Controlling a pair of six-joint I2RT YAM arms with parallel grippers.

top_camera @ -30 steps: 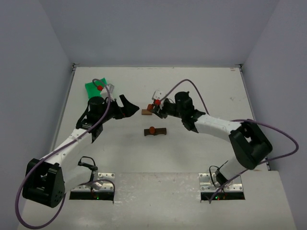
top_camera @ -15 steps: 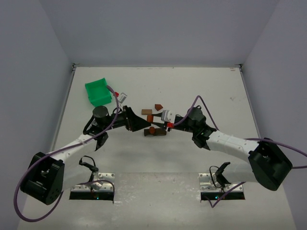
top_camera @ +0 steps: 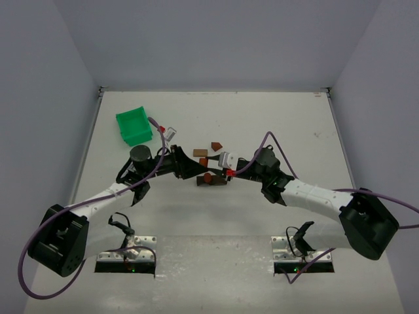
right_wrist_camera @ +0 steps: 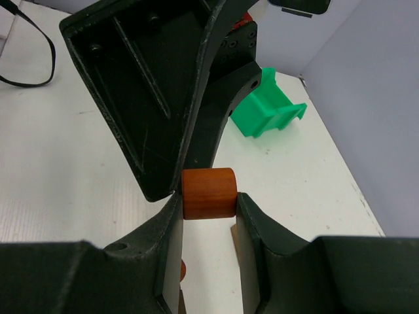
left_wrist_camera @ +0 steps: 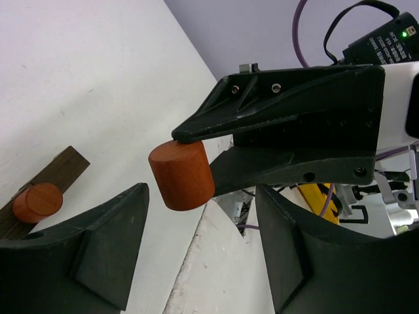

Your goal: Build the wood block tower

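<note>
A reddish-orange cylinder (right_wrist_camera: 208, 193) hangs well above the table, and my right gripper (right_wrist_camera: 208, 196) is shut on its two flat ends. My left gripper (left_wrist_camera: 201, 196) faces it from the other side, open. The cylinder (left_wrist_camera: 181, 175) sits at the mouth of the left jaws, close to the left finger's tip and not pinched by them. Below lies the dark brown plank (top_camera: 211, 180) with a second orange round piece (top_camera: 207, 176) resting on it. The left wrist view shows the plank (left_wrist_camera: 55, 171) and that piece (left_wrist_camera: 37, 201) to the left. Both grippers meet over the plank (top_camera: 201, 167).
A green bin (top_camera: 134, 125) stands at the back left. A tan block (top_camera: 201, 153) and a dark reddish block (top_camera: 215, 145) lie loose just behind the grippers. Purple cables loop off both arms.
The left arm swung from the green bin to the middle. The right arm carried the cylinder forward over the plank. The left jaws have narrowed.
</note>
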